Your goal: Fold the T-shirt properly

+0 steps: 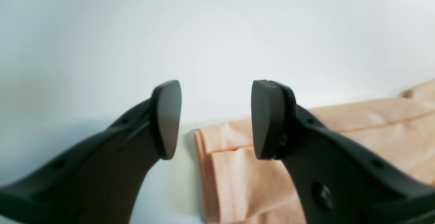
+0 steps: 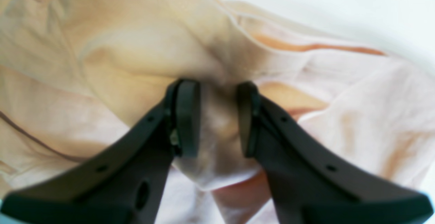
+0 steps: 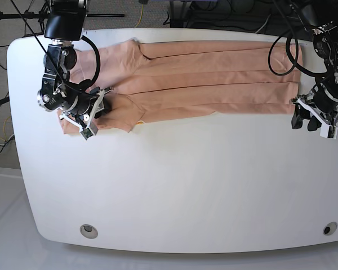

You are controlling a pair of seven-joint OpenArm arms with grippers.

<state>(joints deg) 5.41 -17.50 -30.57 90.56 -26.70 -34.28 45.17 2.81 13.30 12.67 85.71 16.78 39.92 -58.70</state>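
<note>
Left wrist view: left tool (image 1: 216,119) has its jaws parted with bare tabletop (image 1: 217,30) showing between the pads, nothing held. The shirt (image 1: 238,169) lies at 5 o'clock from the gap; its folded corner sits just below and between the pads, apart from both, with a hem line running off toward 3 o'clock. From 9 through 1 o'clock is open tabletop, so this side has free room. Right wrist view: right tool (image 2: 217,118) is part open above a bunched ridge of shirt (image 2: 136,57), cloth showing between the two pads, nothing held. Fabric fills the frame from 7 round to 2 o'clock; a strip of tabletop (image 2: 340,6) shows only at 1 to 2 o'clock. Picture is soft, so which part of the garment is below the pads I cannot tell. Base view: shirt (image 3: 214,79) is a long band lying 9-to-3 across the far half of the tabletop (image 3: 186,185), already folded lengthwise, several creases along the long axis. Right tool (image 3: 93,112) is above the 9 o'clock end, where a flap juts toward 6 o'clock. Left tool (image 3: 314,115) is at the 3 o'clock end, just off the band's near corner, which lies at about 10 o'clock from it. Judgement: each arm is nearer its own end; the next fold likely runs across the long axis. The near half of the tabletop, toward 6 o'clock, is open. The far edge is close behind the band, so little room lies toward 12 o'clock.
</note>
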